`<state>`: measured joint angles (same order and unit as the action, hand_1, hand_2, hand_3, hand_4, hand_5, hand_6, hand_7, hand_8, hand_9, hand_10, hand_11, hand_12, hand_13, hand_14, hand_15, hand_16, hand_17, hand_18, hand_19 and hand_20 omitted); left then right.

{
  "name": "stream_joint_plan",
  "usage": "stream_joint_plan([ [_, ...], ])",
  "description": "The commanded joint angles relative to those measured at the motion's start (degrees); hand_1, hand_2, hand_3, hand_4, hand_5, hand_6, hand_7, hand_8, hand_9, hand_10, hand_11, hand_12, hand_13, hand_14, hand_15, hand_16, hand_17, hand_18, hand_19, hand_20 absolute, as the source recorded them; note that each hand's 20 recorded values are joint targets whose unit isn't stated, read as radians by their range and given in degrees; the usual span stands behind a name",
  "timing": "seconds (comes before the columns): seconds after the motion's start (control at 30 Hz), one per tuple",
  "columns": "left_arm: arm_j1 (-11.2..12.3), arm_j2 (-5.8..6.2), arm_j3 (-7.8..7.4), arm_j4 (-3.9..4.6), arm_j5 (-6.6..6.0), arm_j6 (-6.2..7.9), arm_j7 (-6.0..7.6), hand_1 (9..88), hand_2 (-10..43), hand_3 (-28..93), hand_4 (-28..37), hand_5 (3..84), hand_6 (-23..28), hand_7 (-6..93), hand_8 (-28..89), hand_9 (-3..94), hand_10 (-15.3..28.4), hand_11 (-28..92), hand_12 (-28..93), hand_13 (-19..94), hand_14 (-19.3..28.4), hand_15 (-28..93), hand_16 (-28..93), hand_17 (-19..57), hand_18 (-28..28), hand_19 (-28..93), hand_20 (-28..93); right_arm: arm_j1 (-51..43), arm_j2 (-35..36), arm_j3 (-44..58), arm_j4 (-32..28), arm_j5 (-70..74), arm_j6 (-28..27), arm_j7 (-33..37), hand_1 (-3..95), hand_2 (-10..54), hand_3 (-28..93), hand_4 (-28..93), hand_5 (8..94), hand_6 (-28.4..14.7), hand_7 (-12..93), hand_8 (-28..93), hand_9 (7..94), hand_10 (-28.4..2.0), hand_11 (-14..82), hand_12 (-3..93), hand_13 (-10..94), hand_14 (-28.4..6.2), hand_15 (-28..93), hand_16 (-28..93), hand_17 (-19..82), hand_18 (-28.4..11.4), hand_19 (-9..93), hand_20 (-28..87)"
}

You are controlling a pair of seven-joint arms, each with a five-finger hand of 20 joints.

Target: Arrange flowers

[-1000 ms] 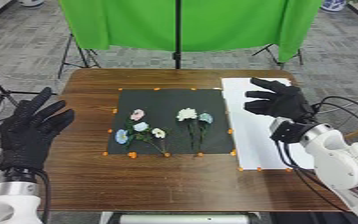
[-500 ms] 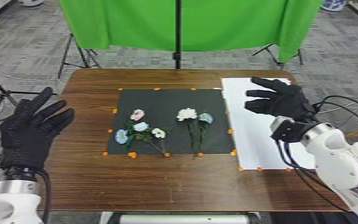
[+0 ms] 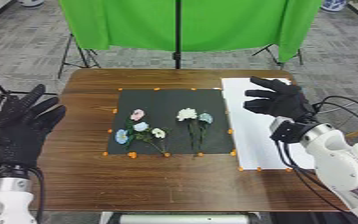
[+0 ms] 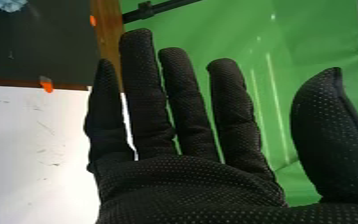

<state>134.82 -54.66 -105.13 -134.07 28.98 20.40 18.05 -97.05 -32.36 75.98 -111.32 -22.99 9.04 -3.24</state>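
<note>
The right hand (image 3: 285, 103) is spread, empty. Those bunched flowers (image 3: 141, 127) lie so close, lifting one could drag others.

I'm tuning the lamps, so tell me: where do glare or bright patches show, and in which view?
Right wrist view: the flat white sheet glares beside the black-gloved right hand, and the green cloth backdrop carries pale streaks and small bright specks. Head view: the sheet again looks far brighter than the brown wooden table, while the dark square mat looks dull.
</note>
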Motion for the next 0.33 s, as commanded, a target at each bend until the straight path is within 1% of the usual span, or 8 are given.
stream_joint_plan([
  [0.03,2.63,-0.71,0.36,-0.37,-0.09,-0.29,1.71,17.9,9.5,75,-28.3,36.9,9.4,12.1,-8,33.6,20.8,31,11,26,28.4,59,-12,-5.2,28.4,70,-7,-1.34,0.60,0.22,-0.71,-0.01,0.19,-0.72,17.0,9.2,85,-27,44.7,-0.8,18,-13,50.2,-16.3,16.2,14.6,43,-17.8,47,12,11,-22.9,56,23],
  [0.1,2.99,-0.93,0.62,-0.30,0.20,-0.62,1.55,17.9,9.5,75,-28.3,36.9,9.4,12.0,-8,33.6,20.8,31,11,26,28.4,59,-12,-5.3,28.4,70,-7,-1.33,0.56,-0.07,-0.87,-0.45,0.92,-0.77,17.1,9.2,85,-27,44.8,-0.9,18,-13,50.3,-16.3,16.2,14.6,43,-17.8,47,12,11,-22.9,56,23],
  [0.13,3.44,-0.75,0.80,-0.35,-0.06,-0.45,2.37,17.9,9.5,75,-28.3,36.9,9.4,12.0,-8,33.5,20.8,30,11,26,28.4,59,-12,-5.4,28.4,70,-7,-0.66,0.72,-0.82,-0.68,-0.22,0.82,-1.03,17.1,9.2,85,-27,44.9,-0.9,18,-13,50.3,-16.3,16.2,14.6,43,-17.8,47,12,11,-22.9,56,23],
  [0.17,3.48,-0.83,1.01,-0.33,-0.14,-0.24,2.41,18.0,9.6,75,-28.3,36.9,9.3,12.0,-8,33.5,20.8,30,11,26,28.4,59,-12,-5.4,28.3,70,-7,-0.77,0.53,-0.73,-0.67,-0.40,0.61,-0.66,17.0,9.2,85,-27,44.9,-0.9,18,-13,50.3,-16.3,16.2,14.6,43,-17.8,47,12,11,-22.9,56,23],
  [0.23,3.90,-0.97,1.40,-0.30,-0.35,0.00,3.12,17.9,9.5,75,-28.3,36.9,9.3,12.0,-8,33.5,20.8,30,11,26,28.4,59,-12,-5.5,28.3,70,-6,-0.24,0.72,-1.36,-0.61,-0.54,0.34,-0.21,17.2,9.2,85,-27,44.9,-0.9,18,-13,50.4,-16.3,16.3,14.6,43,-17.8,47,12,11,-22.9,56,23],
  [0.3,4.14,-0.85,1.41,-0.26,-0.27,-0.34,3.39,17.9,9.5,75,-28.3,36.9,9.2,12.0,-8,33.5,20.8,30,11,26,28.4,59,-11,-5.6,28.1,69,-6,0.56,0.95,-2.30,-0.48,-0.43,0.54,-0.59,17.2,9.3,85,-27,45.0,-0.8,18,-13,50.4,-16.3,16.3,14.6,43,-17.8,47,12,10,-22.9,56,23],
  [0.33,4.16,-0.82,1.44,-0.29,-0.35,-0.27,3.53,17.9,9.5,75,-28.3,36.9,9.2,12.0,-8,33.5,20.7,30,11,26,28.4,59,-11,-5.6,28.1,69,-6,0.86,0.85,-2.55,-0.38,-0.35,0.50,-0.50,17.2,9.3,84,-27,45.0,-0.8,18,-13,50.4,-16.3,16.4,14.6,43,-17.7,47,12,10,-22.9,56,23],
])
